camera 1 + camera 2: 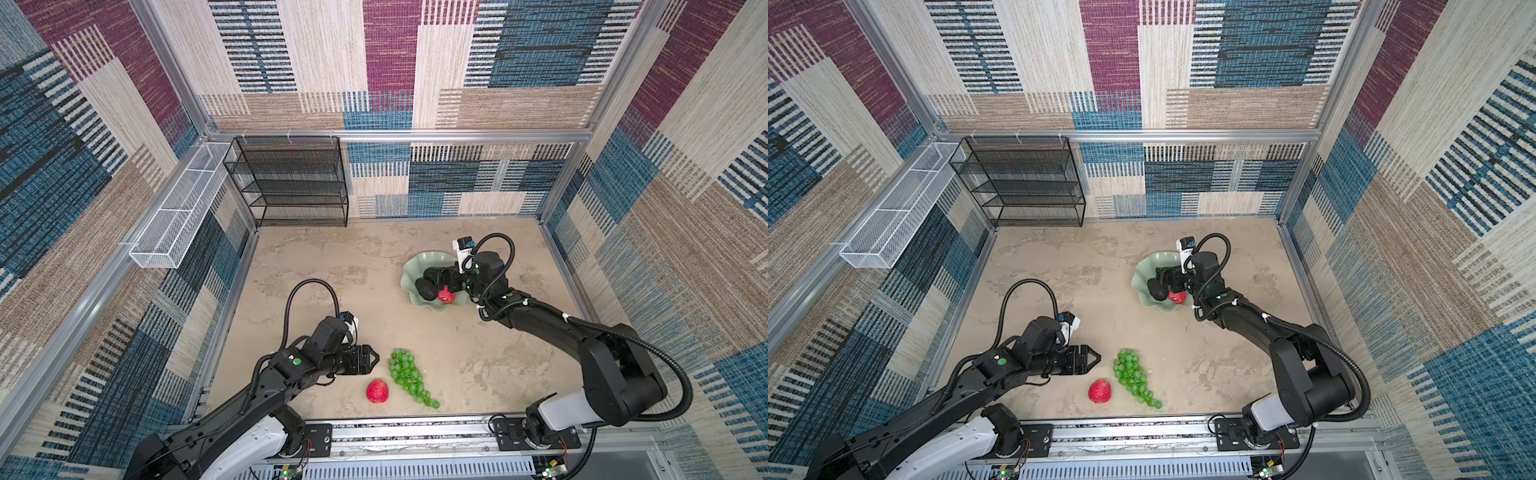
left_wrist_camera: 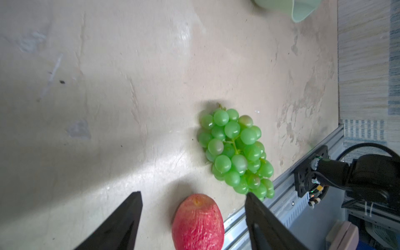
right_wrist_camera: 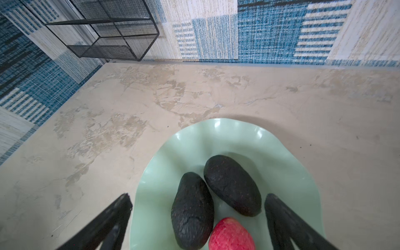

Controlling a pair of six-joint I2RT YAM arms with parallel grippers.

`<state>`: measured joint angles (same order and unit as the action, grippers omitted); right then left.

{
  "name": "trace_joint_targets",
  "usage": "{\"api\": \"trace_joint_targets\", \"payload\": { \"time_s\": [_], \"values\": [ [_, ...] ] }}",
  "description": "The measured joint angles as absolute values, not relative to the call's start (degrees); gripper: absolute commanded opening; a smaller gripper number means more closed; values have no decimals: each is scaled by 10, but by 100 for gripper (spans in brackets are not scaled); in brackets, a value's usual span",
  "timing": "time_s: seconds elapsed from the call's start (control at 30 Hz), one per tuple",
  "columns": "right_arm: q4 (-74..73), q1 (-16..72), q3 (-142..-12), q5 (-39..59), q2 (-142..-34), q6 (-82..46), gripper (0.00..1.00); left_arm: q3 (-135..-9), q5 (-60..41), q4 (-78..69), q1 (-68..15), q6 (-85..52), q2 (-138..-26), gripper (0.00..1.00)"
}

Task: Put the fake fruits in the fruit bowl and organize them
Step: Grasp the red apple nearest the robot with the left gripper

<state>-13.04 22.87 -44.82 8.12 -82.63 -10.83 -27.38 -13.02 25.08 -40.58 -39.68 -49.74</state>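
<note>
- White mesh basket [image 1: 174, 216] hangs on the wall, far left.
- Black wire rack [image 1: 291, 183] stands next to it in the back-left corner of the table [image 1: 332, 257].
- L gripper [image 1: 372, 358] hovers low over the front-left of the table. Its jaws are spread wide w/ nothing gripped, tips pointing toward the grapes.
- Red fruit [image 1: 377, 391] lies on the table near the front rail, just in front of the L gripper. In the left wrist view it sits btw the two fingers [image 2: 121, 223] and touches neither.
- Green grapes [image 1: 409, 376] lie flat on the table just right of that red fruit w/ a small gap. The bunch runs diagonally, thin end toward the front rail.
- Fruit bowl [image 1: 415, 266], pale green w/ a wavy rim, sits mid-right on the table, well apart from the grapes.
- In the bowl, one avocado [image 3: 192, 211] is pressed against a 2nd avocado [image 3: 232, 185], side by side. A 2nd red fruit [image 3: 231, 234] is tucked against them.
- R gripper [image 1: 434, 281] hangs over the bowl, jaws wide apart and holding nothing. In the right wrist view the three fruits lie btw its fingers [image 3: 287, 223], and one finger is just beside the 2nd avocado.
</note>
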Motion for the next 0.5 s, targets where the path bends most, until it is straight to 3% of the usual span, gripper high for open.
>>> {"api": "trace_joint_targets", "payload": {
  "time_s": [0.3,0.5],
  "values": [
    [-136,229,-400,85,-769,-124,100,-227,-74,262,-533,-469,-452,78],
    [-140,229,-400,100,-775,-128,100,-239,-41,269,-571,-478,-500,78]
  ]
}}
